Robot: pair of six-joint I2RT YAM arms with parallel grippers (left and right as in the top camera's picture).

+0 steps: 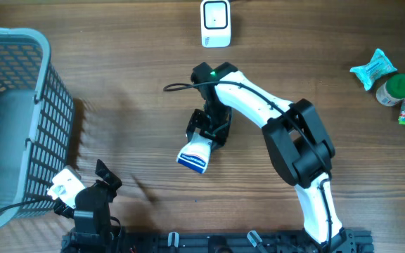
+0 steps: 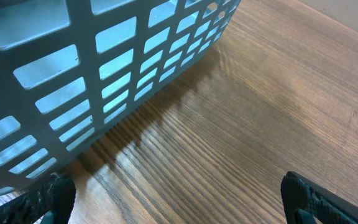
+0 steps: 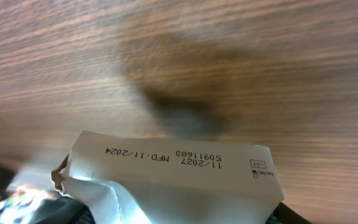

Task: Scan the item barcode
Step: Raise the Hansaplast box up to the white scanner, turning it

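Above the wooden table (image 1: 118, 70), the right end effector (image 1: 208, 133) grasps the tube (image 1: 195, 153).

The table (image 1: 118, 77) is lit brightly and evenly from above, and soft shadows are thrown rightward from the basket (image 1: 55, 119). In the right wrist view the print on the tube (image 3: 173, 165) is rendered sharply, while the lower left corner is blurred and a smudged shadow is cast on the wood.

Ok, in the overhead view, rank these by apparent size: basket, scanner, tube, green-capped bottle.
1. basket
2. scanner and tube: too alike to rank, and the tube is partly hidden
3. green-capped bottle
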